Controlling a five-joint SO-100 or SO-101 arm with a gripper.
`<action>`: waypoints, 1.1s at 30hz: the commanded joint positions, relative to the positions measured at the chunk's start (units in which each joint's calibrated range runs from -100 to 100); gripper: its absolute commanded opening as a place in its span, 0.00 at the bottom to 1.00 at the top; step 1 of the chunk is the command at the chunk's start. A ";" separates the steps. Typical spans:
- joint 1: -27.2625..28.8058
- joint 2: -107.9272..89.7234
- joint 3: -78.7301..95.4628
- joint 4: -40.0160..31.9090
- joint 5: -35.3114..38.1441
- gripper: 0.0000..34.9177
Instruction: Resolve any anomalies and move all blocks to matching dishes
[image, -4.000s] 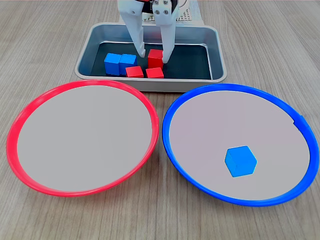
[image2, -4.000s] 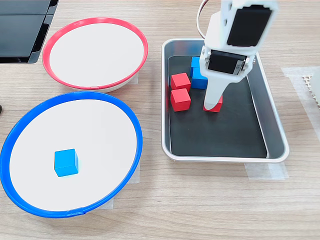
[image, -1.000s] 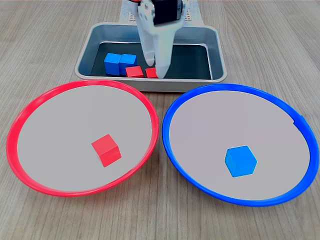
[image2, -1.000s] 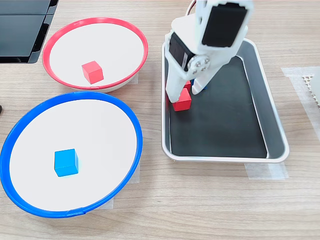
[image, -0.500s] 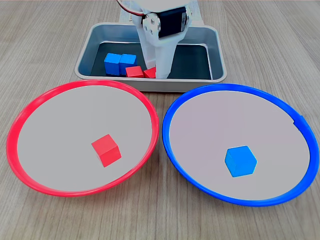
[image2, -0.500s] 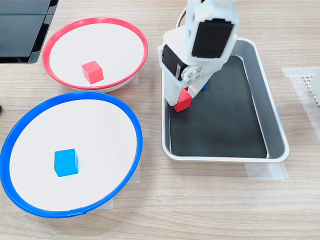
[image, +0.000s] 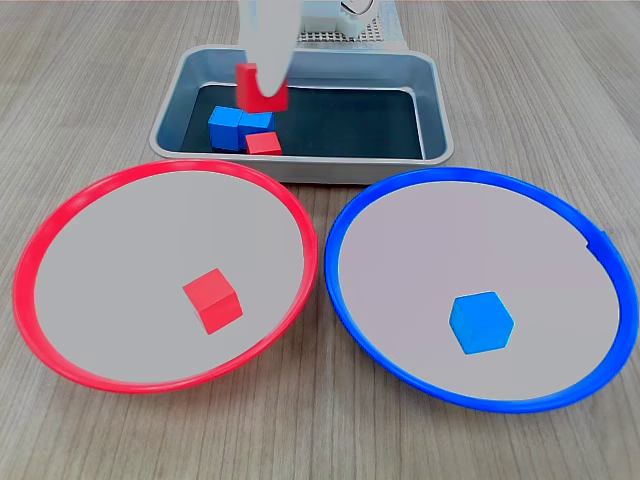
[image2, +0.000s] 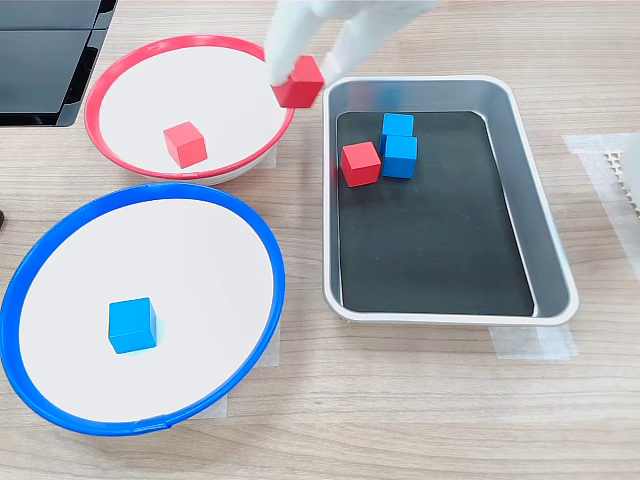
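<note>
- Nearest in the first exterior view, a small blue cube (image: 481, 322) lies inside the large round blue-rimmed dish with a pale grey centre (image: 345, 297), on the first exterior view's right.
- Beside it, on the first exterior view's left, a small red cube (image: 212, 300) rests in the matching round red-rimmed dish (image: 40, 240); the two rims nearly touch.
- Behind the dishes sits a rectangular grey metal tray with a black floor (image: 430, 110) on the pale wooden tabletop (image: 540, 90).
- In the tray, two blue cubes (image2: 398, 147) stand touching each other, with one red cube (image2: 360, 164) just beside them.
- The white gripper (image2: 300, 75) is blurred by motion; its fingers clench a third red cube (image2: 298, 82), lifted clear of the tray.
- In the second exterior view this held cube hangs over the red-rimmed dish's edge nearest the tray.
</note>
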 joint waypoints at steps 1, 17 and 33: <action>3.31 4.64 -4.45 -7.89 -0.98 0.00; 6.42 16.07 -13.74 -11.27 -0.34 0.30; 7.93 -14.97 25.96 -6.23 10.70 0.22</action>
